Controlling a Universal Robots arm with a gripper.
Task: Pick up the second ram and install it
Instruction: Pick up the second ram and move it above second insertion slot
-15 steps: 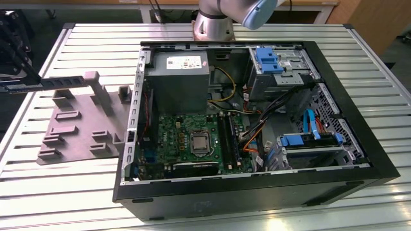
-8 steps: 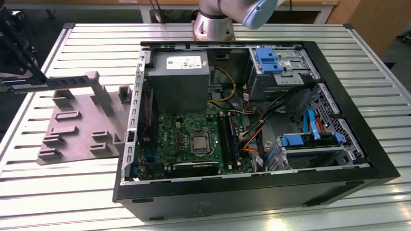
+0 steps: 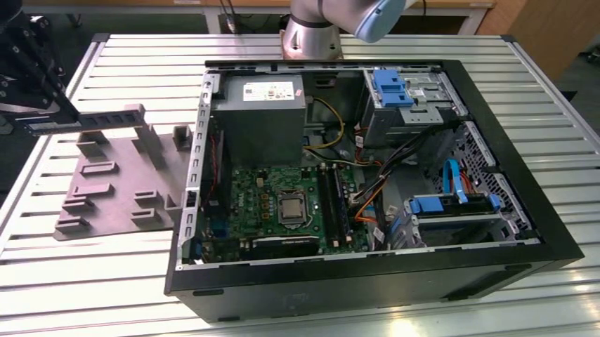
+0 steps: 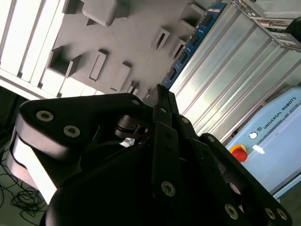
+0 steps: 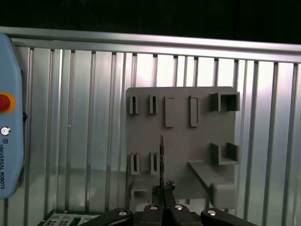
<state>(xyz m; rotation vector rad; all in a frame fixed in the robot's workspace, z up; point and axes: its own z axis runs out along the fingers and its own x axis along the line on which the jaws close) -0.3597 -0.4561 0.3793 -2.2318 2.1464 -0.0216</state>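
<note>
1. Black gripper (image 5: 162, 190) is clenching the second ram (image 5: 161, 155), shown edge-on in the first wrist view.
2. Second ram is hanging over the grey holder block (image 5: 181, 136).

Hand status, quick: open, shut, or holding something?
Hand: closed, holding the second ram.

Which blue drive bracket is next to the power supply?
The far blue bracket, level with the power supply; the near blue bracket sits beside the green board.
</note>
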